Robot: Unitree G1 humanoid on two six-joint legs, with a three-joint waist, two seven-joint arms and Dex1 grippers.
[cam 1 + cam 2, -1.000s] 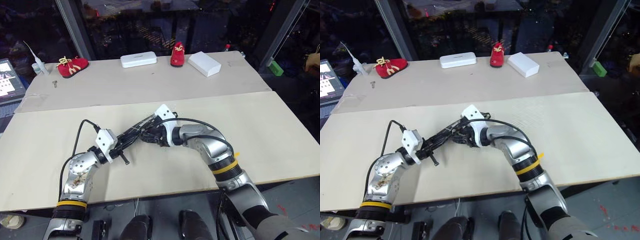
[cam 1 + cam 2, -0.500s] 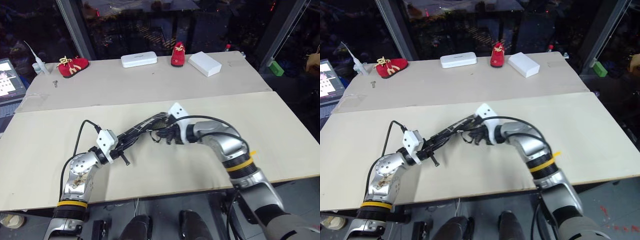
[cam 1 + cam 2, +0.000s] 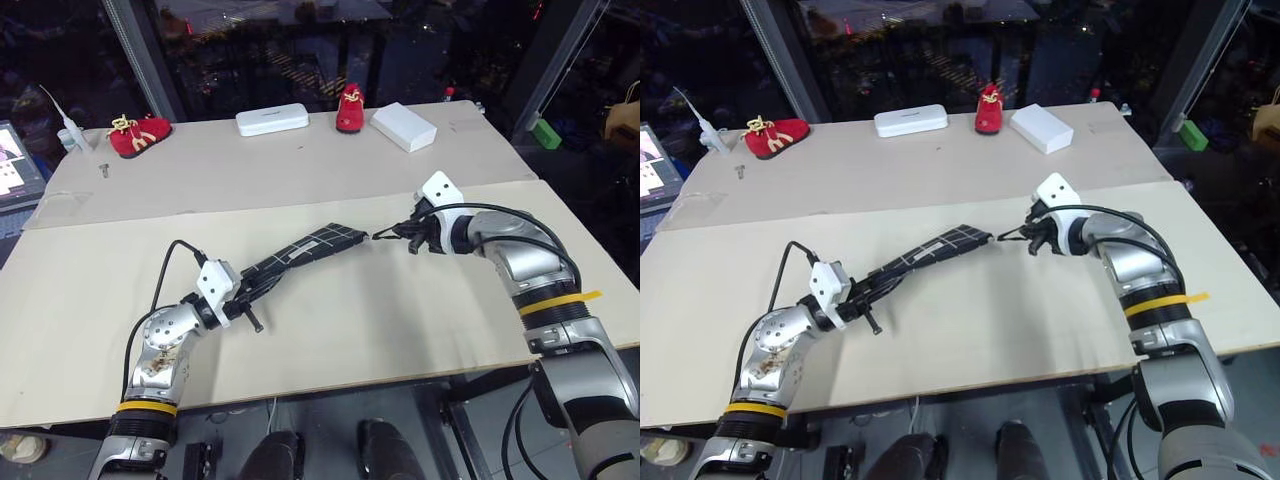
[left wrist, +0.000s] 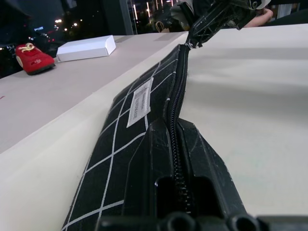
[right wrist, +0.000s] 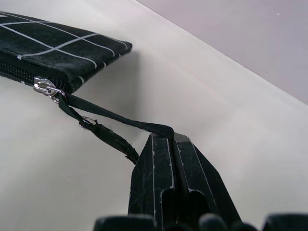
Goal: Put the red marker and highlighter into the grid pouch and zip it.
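The grid pouch (image 3: 312, 247), black with white grid lines and a white label (image 4: 139, 102), is held stretched just above the table. My left gripper (image 3: 256, 284) is shut on its near end. Along the top edge the zipper (image 4: 179, 91) looks closed, and its slider (image 5: 44, 86) sits at the far corner. A black pull cord (image 5: 111, 121) runs from the slider to my right gripper (image 3: 402, 233), which is shut on the cord just past the pouch's far end. The red marker and the highlighter are out of view.
At the back of the table lie two red shoes (image 3: 140, 132) (image 3: 350, 105), a white case (image 3: 272, 119) and a white box (image 3: 404, 126). A small bottle (image 3: 68, 128) stands at the far left. A green block (image 3: 545, 133) sits beyond the table's right edge.
My right gripper has shut on the pull cord and swung right, away from the left hand, drawing the slider to the pouch's far end. The left gripper has kept still.
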